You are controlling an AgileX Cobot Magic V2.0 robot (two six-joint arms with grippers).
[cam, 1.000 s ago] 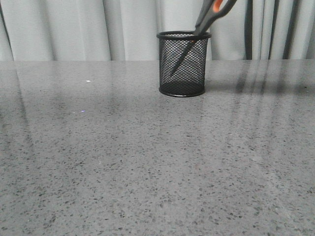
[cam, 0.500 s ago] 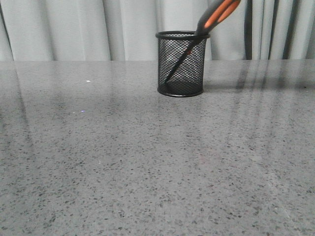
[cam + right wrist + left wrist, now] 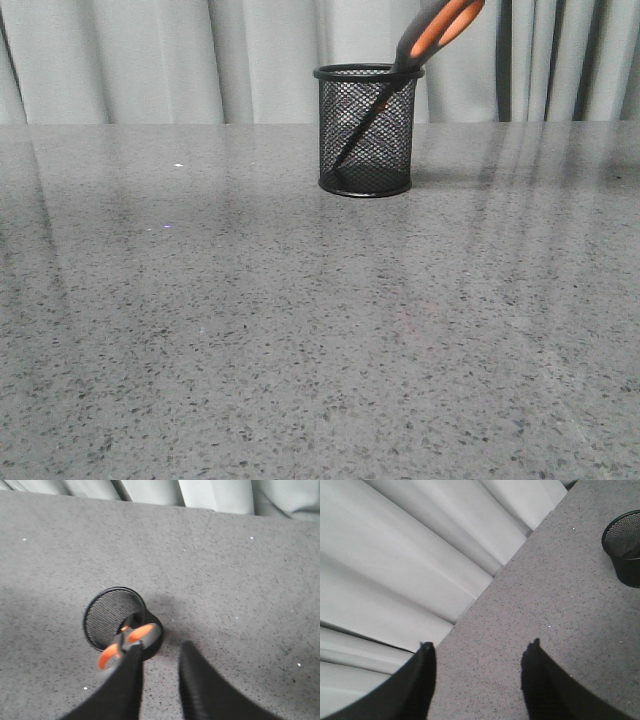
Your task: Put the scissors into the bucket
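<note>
In the upper middle, the scissors lean inside the bucket, as both grippers, left and right, are open and empty.

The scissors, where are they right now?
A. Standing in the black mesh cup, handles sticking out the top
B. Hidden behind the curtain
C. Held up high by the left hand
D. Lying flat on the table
A. The scissors lean inside the cup, blades down in the mesh and orange-lined handles poking above the rim; the right hand is open beside them.
</note>
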